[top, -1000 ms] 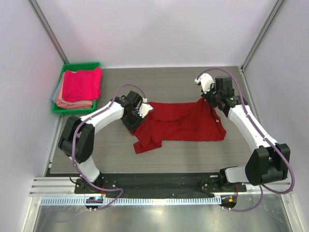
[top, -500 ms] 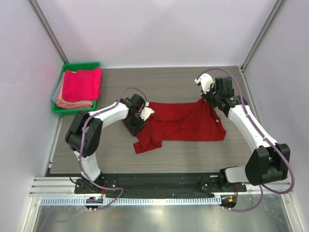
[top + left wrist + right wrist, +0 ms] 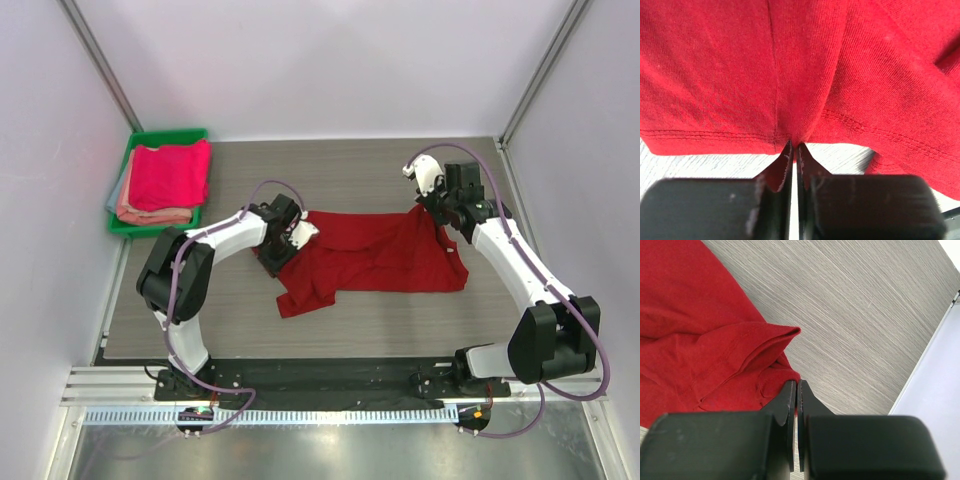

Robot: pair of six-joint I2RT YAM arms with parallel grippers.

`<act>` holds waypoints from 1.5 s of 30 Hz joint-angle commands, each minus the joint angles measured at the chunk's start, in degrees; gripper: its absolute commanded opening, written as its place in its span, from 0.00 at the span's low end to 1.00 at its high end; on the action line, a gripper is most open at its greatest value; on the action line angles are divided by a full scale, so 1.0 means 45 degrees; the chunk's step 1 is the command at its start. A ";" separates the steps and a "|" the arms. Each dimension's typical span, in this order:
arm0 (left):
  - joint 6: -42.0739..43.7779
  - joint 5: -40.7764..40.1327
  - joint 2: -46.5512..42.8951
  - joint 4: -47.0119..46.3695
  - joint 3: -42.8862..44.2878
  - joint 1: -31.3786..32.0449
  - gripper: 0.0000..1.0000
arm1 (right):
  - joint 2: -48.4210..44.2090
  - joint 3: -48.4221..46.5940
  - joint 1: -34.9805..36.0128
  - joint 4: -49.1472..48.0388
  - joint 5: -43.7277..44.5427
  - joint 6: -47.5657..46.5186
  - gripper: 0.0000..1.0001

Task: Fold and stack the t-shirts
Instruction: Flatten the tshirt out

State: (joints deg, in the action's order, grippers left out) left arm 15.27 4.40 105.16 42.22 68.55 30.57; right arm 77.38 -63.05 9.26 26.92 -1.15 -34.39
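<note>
Left gripper jaws closed on deep red t-shirt hem at its left end; right gripper jaws pinched on its far-right edge

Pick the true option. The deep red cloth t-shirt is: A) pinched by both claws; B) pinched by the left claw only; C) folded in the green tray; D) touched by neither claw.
A: the left claw and the right claw are each shut on an edge of the deep red cloth t-shirt.
</note>
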 commanded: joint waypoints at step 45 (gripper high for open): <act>0.1373 -0.2287 -0.4539 0.0794 0.8262 -0.4312 0.00 | -0.2820 -0.2882 -0.0553 -0.0925 0.0745 0.0787 0.01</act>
State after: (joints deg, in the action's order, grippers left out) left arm 21.65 -4.97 86.74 46.09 107.72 11.60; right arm 67.31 -75.20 7.01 22.41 3.57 -32.93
